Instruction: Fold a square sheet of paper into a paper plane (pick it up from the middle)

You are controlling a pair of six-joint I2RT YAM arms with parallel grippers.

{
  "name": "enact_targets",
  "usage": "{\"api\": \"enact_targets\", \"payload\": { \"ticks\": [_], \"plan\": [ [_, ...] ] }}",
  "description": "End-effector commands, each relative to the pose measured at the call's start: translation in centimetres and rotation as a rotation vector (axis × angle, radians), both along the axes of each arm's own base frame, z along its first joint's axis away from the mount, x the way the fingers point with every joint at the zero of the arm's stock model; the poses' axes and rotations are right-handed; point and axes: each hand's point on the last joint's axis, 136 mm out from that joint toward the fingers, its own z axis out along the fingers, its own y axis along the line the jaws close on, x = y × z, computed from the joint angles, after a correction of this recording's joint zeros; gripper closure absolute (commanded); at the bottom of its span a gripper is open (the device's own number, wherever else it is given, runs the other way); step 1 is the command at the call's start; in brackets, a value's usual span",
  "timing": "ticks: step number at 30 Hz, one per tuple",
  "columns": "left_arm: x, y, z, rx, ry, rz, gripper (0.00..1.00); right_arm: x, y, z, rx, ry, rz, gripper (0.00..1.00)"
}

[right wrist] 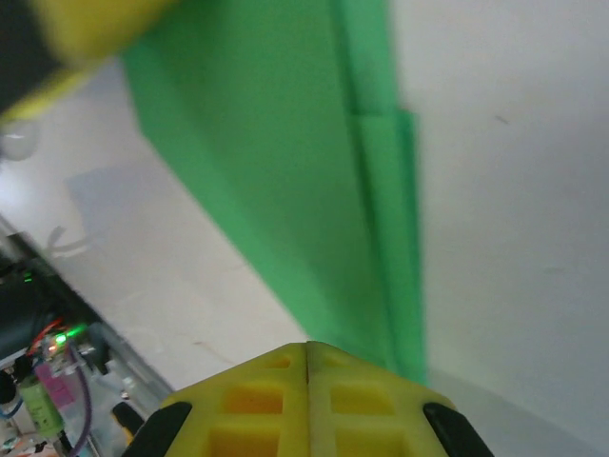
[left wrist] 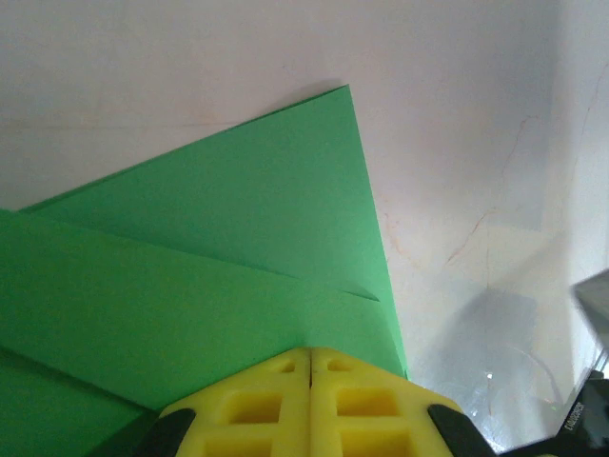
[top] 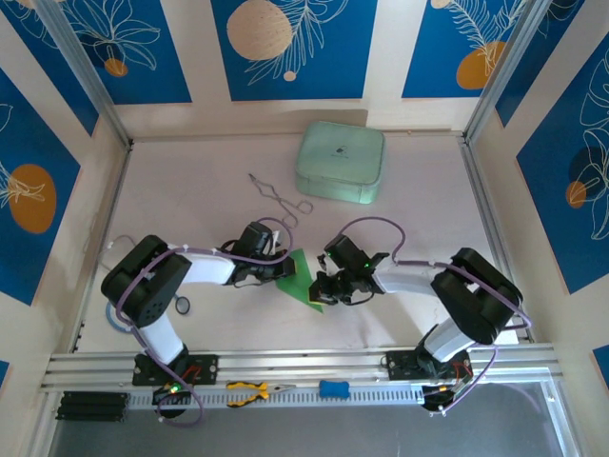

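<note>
Overhead, the left gripper (top: 288, 271) and right gripper (top: 322, 286) met at the folded green paper (top: 306, 283) near the front middle of the pale table (top: 190, 200). A mint case (top: 341, 164) sat well behind, under blue patterned walls (top: 290, 48). Both arms bent inward, elbows out. From the left wrist, yellow fingers (left wrist: 266, 409) were pressed together, tips on the paper's layered flap. From the right wrist, the closed fingers (right wrist: 257, 400) touched the paper's edge; whether either pinched it was unclear.
</note>
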Motion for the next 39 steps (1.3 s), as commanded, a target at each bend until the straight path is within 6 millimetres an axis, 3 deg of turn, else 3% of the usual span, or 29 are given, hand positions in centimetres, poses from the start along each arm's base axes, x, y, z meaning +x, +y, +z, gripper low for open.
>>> {"api": "enact_targets", "payload": {
  "ticks": [1, 6, 12, 16, 28, 39],
  "plan": [
    [-1.3, 1.8, -2.9, 0.092, 0.077, -0.002, 1.0, -2.0, -1.7, -1.5, -0.068, 0.087, -0.05, 0.93],
    [-1.5, 1.5, -3.3, 0.072, 0.092, -0.009, 1.0, -2.7, -4.4, -0.9, -0.11, 0.098, -0.119, 0.93],
    [-1.6, 1.4, -3.4, 0.068, 0.098, -0.025, 1.0, -2.2, -5.5, 2.0, -0.096, 0.003, -0.154, 0.92],
    [-1.8, 1.5, -3.6, 0.06, 0.099, -0.025, 1.0, -1.8, -6.5, 2.6, -0.097, -0.017, -0.183, 0.92],
    [-1.9, 1.4, -4.3, 0.033, 0.118, -0.014, 1.0, 0.4, -5.7, 3.2, -0.053, -0.057, -0.224, 0.91],
    [-2.0, 1.5, -4.9, 0.032, 0.139, -0.004, 1.0, -0.1, -4.8, 2.5, -0.004, -0.005, -0.215, 0.88]
  ]
}}
